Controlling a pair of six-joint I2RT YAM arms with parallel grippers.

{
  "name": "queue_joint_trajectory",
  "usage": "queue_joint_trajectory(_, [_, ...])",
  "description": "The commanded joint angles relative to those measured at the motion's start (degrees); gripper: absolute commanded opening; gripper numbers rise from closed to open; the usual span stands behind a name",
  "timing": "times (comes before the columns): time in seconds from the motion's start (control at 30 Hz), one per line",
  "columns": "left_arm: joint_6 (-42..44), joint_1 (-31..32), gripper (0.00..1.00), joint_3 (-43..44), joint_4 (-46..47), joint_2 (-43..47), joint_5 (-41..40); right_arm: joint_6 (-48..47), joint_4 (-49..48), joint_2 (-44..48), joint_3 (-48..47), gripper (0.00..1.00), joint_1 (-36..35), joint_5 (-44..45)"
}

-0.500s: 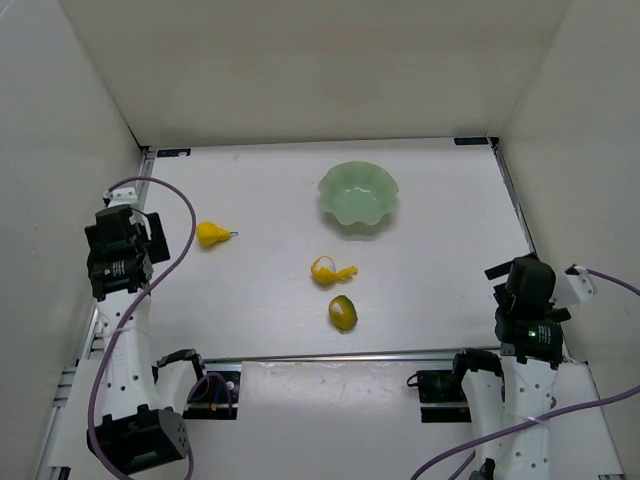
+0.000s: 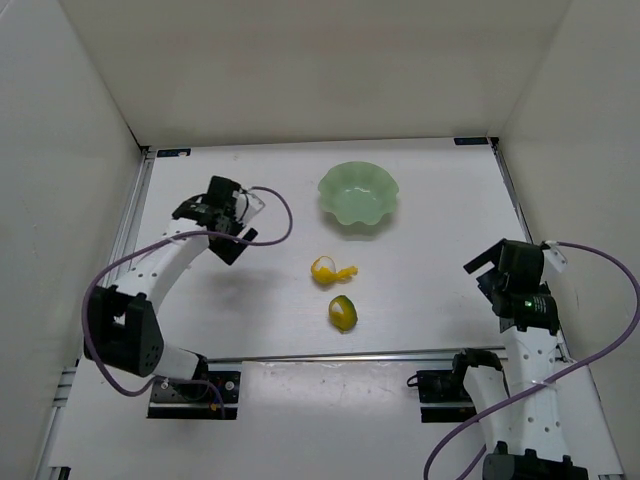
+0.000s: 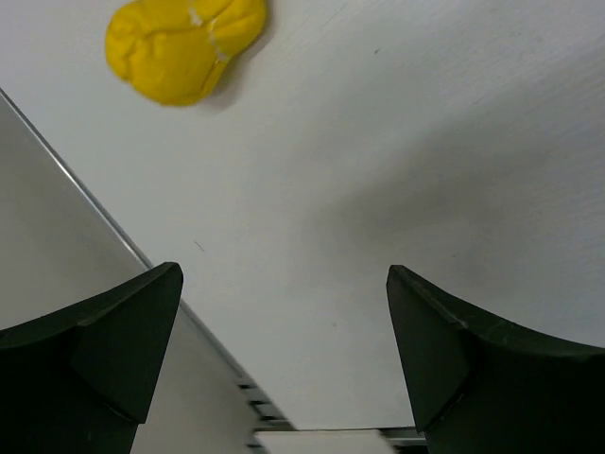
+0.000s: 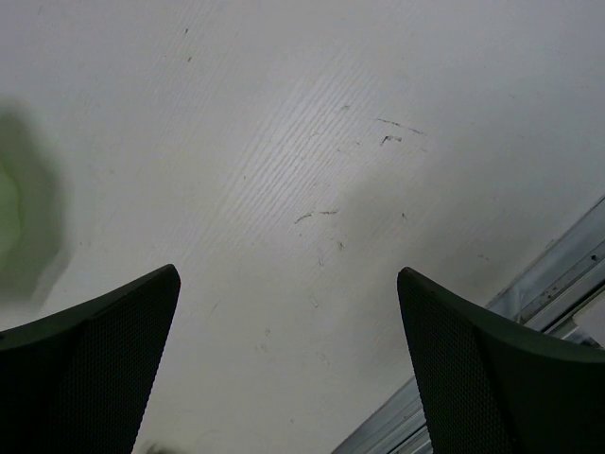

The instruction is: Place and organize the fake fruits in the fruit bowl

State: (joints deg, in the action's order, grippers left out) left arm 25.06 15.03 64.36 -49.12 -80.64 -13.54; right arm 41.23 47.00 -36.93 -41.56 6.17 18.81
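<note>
The pale green fruit bowl [image 2: 358, 194] stands at the back of the table, right of centre. A curled yellow banana-like fruit [image 2: 331, 270] lies in front of it, and a yellow-green oval fruit [image 2: 343, 313] lies nearer still. My left gripper [image 2: 222, 225] hovers open over the spot that hides the pear in the top view. In the left wrist view the yellow pear [image 3: 184, 47] lies ahead of the open left gripper [image 3: 284, 284], apart from its fingers. My right gripper [image 2: 490, 270] is open above bare table at the right, nothing between its fingers [image 4: 288, 279].
White walls close in the table on three sides. A metal rail [image 3: 142, 255] runs along the left edge close to the pear, and another rail [image 4: 548, 293] runs by the right gripper. A blurred pale green patch [image 4: 14, 222] shows at the right wrist view's left edge.
The left arm has swung from the left wall inward over the pear, which it now covers in the top view. The right gripper has tipped forward and to the left.
</note>
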Motion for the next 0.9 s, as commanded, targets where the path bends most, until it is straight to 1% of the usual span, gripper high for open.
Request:
queue_joint_trajectory(0.0, [14.21,4.57,1.0,2.09,4.72,-4.32,-8.76,-1.77,-2.18,0.71,-1.15,1.0,-0.9,-0.88])
queue_joint_trajectory(0.03, [15.79,4.57,1.0,2.09,5.78,-6.09,-9.91,-1.77,-2.18,0.72,-1.15,1.0,-0.9,-0.88])
queue_joint_trajectory(0.07, [18.16,4.05,1.0,4.52,5.79,-7.93,-10.71,-1.77,-2.18,1.5,-0.46,1.0,-0.9,-0.88])
queue_joint_trajectory(0.1, [19.14,3.52,1.0,5.77,6.49,-11.78,-10.72,-1.77,-2.18,2.46,0.25,1.0,-0.9,-0.88])
queue_joint_trajectory(0.17, [21.51,2.73,1.0,9.27,7.11,-15.58,-12.73,-1.77,-2.18,3.78,1.04,1.0,-0.9,-0.35])
queue_joint_trajectory(0.23, [22.75,2.2,1.0,11.57,8.6,-20.66,-13.79,-2.29,-1.65,4.49,1.75,1.0,-0.9,-0.35])
queue_joint_trajectory(0.3, [24.24,1.67,1.0,14.98,9.83,-23.76,-15.9,-2.3,-1.12,4.5,2.36,1.0,-0.9,-0.35])
queue_joint_trajectory(0.33, [24.77,1.15,1.0,16.4,9.84,-27.08,-16.69,-2.3,-1.12,4.5,2.36,1.0,-0.9,-0.35])
queue_joint_trajectory(0.43, [27.84,0.62,1.0,19.92,9.84,-32.97,-20.11,-2.82,-1.12,4.5,2.36,1.0,-0.9,-0.35])
queue_joint_trajectory(0.5, [29.6,0.1,1.0,19.93,9.84,-33.79,-20.74,-2.82,-1.12,3.97,2.36,1.0,-0.9,-0.35])
queue_joint_trajectory(0.57, [31.71,-0.43,1.0,17.74,9.84,-34.41,-20.04,-2.82,-1.12,3.44,2.36,1.0,-0.9,-0.35])
queue_joint_trajectory(0.67, [33.03,-0.96,1.0,15.98,9.84,-35.19,-19.51,-2.82,-1.12,2.3,2.36,1.0,-0.9,0.18])
queue_joint_trajectory(0.8, [33.04,-2.11,1.0,15.97,8.17,-36.34,-20.21,-2.82,-2.27,0.8,2.36,1.0,-0.9,0.18])
queue_joint_trajectory(0.83, [32.51,-2.63,0.96,15.97,7.56,-36.95,-20.21,-2.82,-3.4,-0.59,2.36,1.0,-0.9,0.18])
queue_joint_trajectory(0.87, [31.9,-2.63,0.9,16.5,6.59,-36.96,-19.43,-2.82,-3.41,-1.12,2.36,1.0,-0.9,0.18])
